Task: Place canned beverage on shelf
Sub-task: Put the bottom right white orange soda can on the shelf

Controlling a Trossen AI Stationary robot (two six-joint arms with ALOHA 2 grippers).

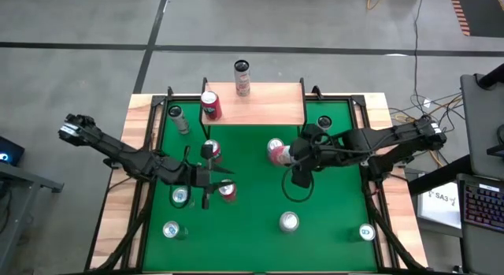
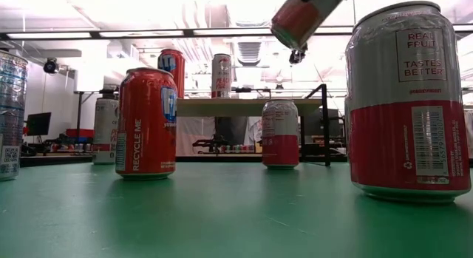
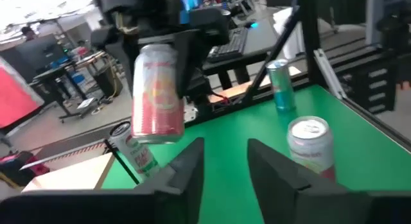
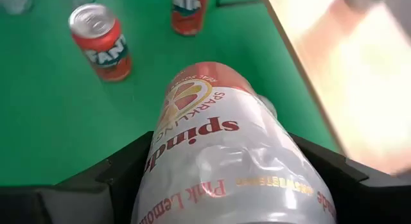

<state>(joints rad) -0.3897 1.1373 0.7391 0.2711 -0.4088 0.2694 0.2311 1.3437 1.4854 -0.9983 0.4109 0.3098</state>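
The right gripper (image 1: 282,154) grasps a pink lemonade can (image 1: 276,150), lifted near the middle of the high view. The shelf (image 1: 256,103) sits at the top. The left gripper (image 1: 206,181), lower left, has fingers parted, holding nothing.

We take this for a robotics lab or workshop. Our green table (image 1: 236,243) stands on a bare concrete floor (image 1: 79,23) crossed by painted lines. At its right, loose cables (image 1: 429,105) run towards a keyboard (image 1: 480,200), and beyond the far edge stretch rows of ceiling strip lights (image 2: 148,32) and cluttered workbenches (image 3: 70,63).
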